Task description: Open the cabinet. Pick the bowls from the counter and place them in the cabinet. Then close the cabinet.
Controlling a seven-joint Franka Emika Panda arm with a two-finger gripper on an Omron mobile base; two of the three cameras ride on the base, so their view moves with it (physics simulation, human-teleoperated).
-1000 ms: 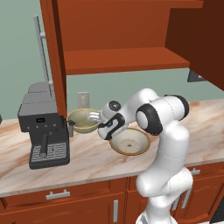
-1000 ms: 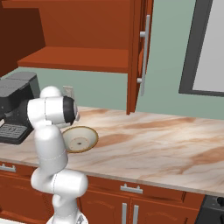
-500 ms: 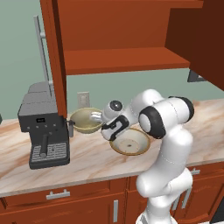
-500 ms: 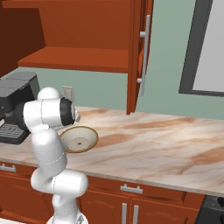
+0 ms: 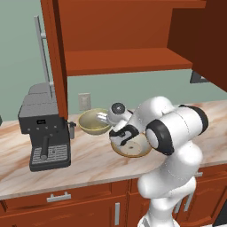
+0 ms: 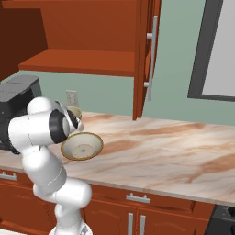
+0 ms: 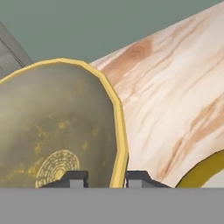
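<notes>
Pinching glazed rim, tool [image 7: 99, 177] — rounded bowl [image 7: 52, 131]

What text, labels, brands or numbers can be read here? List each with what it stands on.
None can be read.
The coffee machine has small marks on its front panel, too small to read.
The deep bowl, the shallow bowl, the cabinet and the counter carry no lettering.

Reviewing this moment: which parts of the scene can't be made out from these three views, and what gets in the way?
- Left base view: gripper fingertips at the deep bowl, hidden by the hand.
- Right base view: most of the deep bowl, behind the arm.
- Hand view: shallow bowl cut off by the corner.
- Right base view: coffee machine partly behind the arm.
</notes>
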